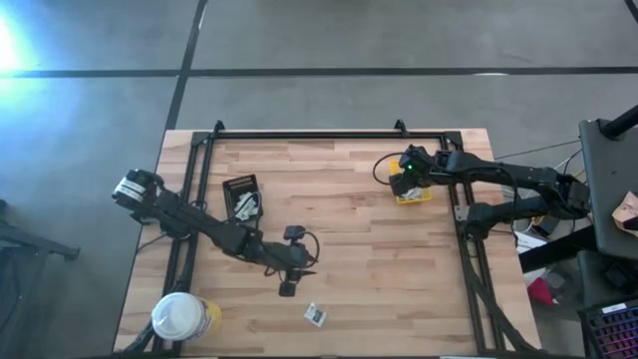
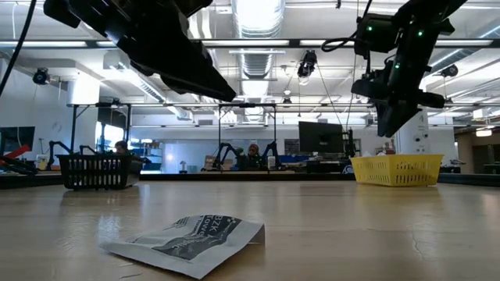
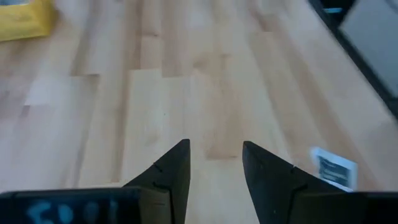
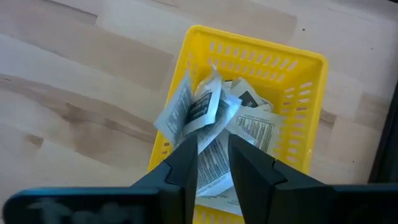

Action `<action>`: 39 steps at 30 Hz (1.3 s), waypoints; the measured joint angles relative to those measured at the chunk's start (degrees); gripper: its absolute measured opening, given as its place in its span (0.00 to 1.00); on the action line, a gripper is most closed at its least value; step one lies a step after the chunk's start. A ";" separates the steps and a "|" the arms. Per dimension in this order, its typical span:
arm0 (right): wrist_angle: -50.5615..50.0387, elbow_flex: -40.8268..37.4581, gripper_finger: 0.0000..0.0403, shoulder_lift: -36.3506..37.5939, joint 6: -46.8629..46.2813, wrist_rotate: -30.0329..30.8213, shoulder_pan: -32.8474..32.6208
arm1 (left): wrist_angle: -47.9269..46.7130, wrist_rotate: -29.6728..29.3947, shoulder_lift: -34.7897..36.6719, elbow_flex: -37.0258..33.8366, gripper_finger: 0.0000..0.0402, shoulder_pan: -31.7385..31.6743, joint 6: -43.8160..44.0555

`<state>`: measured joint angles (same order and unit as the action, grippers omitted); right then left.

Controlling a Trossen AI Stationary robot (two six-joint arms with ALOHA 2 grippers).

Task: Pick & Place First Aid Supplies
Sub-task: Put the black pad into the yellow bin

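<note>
Right wrist view – right gripper [image 4: 213, 160] jaws narrow over packets [image 4: 205, 112] in yellow bin [image 4: 305, 93] – left gripper [image 3: 214, 163] jaws apart, empty.

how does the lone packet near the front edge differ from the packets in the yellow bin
The lone packet lies flat and alone on the bare table, near the left gripper, whose fingers are open and empty. The packets in the yellow bin are heaped and tilted against each other, under the right gripper; one stands up just beyond its fingertips. Both are small white packets with dark print.
</note>
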<state>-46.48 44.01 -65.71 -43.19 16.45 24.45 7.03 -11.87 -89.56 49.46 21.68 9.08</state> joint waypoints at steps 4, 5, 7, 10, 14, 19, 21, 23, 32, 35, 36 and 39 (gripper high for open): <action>0.03 0.00 0.25 0.37 0.12 -3.81 -0.02 | 0.01 5.20 0.00 -0.01 0.35 0.92 0.93; 0.07 0.00 0.25 0.56 0.11 -5.40 -0.23 | 0.00 6.58 0.00 0.00 0.34 1.27 1.21; 0.17 0.00 0.26 0.92 0.09 -8.46 -1.16 | 0.02 8.33 0.00 0.01 0.34 2.14 1.68; 0.57 0.00 0.26 1.45 -0.12 -9.73 -4.00 | 1.18 8.40 -0.33 -0.01 0.34 3.55 1.87; 2.79 0.00 0.24 1.60 -1.54 -9.09 -9.81 | 3.92 8.41 -1.87 -0.01 0.34 5.10 1.90; 9.17 0.00 0.21 1.51 -3.16 -7.25 -19.67 | 9.48 8.43 -4.54 -0.01 0.34 6.22 2.76; 11.61 0.00 0.20 1.51 -3.76 -5.13 -23.80 | 10.81 8.46 -5.81 -0.01 0.34 6.56 3.54; 13.65 0.00 0.18 1.49 -4.66 -2.69 -27.78 | 12.34 8.62 -7.04 -0.01 0.34 6.80 4.29; 23.05 0.02 0.15 -0.16 -6.30 2.11 -40.39 | 15.64 14.39 -14.92 3.20 0.34 7.93 6.36; 25.42 0.02 0.15 -1.40 -6.16 2.95 -42.32 | 14.85 16.10 -17.74 5.13 0.34 7.95 6.25; 26.00 0.02 0.15 -1.86 -6.15 3.10 -42.63 | 14.26 16.40 -18.38 5.50 0.34 7.95 6.25; 26.08 0.02 0.15 -3.05 -6.25 3.17 -42.96 | 13.57 17.15 -19.73 6.56 0.34 7.94 6.25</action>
<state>-20.40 44.03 -68.76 -49.44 19.62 -18.51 20.60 5.28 -109.29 56.02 29.62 15.33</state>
